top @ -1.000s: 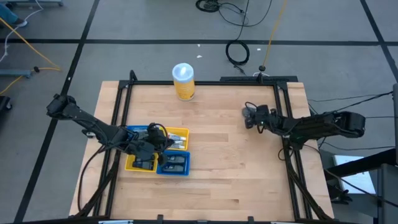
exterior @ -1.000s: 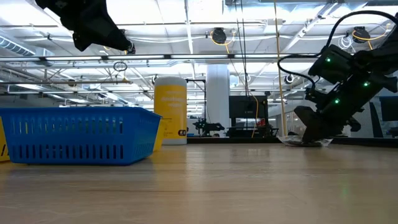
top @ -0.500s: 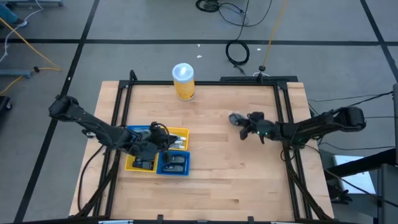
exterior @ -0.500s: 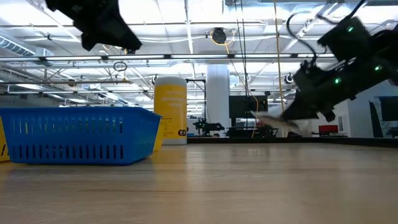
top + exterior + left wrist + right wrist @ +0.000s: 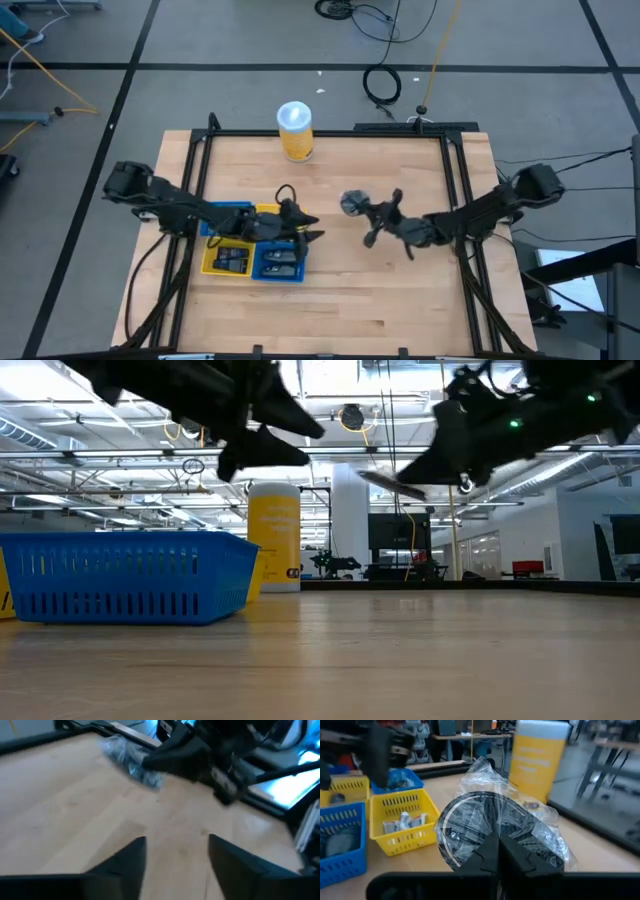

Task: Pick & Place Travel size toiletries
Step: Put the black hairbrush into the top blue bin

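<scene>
Since the earlier frame we see the right arm has swung from the tabletop's right edge toward the middle, lifting its wrapped item clear of the wood, and the left arm has reached past the trays toward it.

The tabletop is pale wood planks inside a black metal frame, on a grey floor crossed by dark lines and cables. Across it, the room shows ceiling lights, pipes and monitors.

The canister is a tall yellow cylinder with a white lid, upright at the far edge. The trays are square slotted plastic baskets, yellow and blue, pressed together; small wrapped toiletries lie in them.

The right gripper hangs over the middle of the tabletop, its fingers clamped on a toiletry: a dark round piece in clear, crinkled, shiny wrap, held in the air between the arms, well right of the trays.

The left gripper sits just right of the trays, its fingers apart and holding nothing, pointing toward the held piece.
</scene>
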Motion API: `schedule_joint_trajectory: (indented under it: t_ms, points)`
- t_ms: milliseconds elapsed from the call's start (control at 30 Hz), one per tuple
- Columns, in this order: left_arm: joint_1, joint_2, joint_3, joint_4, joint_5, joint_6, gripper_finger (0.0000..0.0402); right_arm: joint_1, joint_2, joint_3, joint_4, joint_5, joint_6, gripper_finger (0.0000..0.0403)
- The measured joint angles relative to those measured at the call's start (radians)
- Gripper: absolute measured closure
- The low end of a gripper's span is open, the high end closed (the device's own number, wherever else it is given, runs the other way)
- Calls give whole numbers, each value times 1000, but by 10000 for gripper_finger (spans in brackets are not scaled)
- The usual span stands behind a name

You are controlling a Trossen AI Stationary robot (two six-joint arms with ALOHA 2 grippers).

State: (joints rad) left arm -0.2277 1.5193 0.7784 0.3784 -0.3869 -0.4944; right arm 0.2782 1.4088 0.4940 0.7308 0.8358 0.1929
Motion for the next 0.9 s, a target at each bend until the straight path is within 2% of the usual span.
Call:
schedule_joint_trajectory:
  t_ms: [100, 200, 267, 367, 467, 600, 900]
  points:
    - [15, 39, 0, 66, 20, -24, 138, 16, 112, 106, -1, 8, -97, 402]
    - [16, 55, 0, 88, -9, -42, 96, 26, 208, 202, -1, 9, -201, 403]
    - [13, 55, 0, 76, -49, -66, 81, 28, 257, 253, -1, 19, -252, 403]
    - [8, 54, 0, 25, -130, -96, 79, 34, 296, 300, -1, 49, -304, 403]
    - [3, 54, 0, -3, -167, -106, 95, 41, 306, 310, 6, 54, -318, 403]
    - [0, 54, 0, 9, -168, -42, 132, 51, 305, 310, 19, 54, -330, 403]
    - [-10, 54, 0, 64, -165, 18, 250, 60, 305, 311, 59, 51, -354, 403]
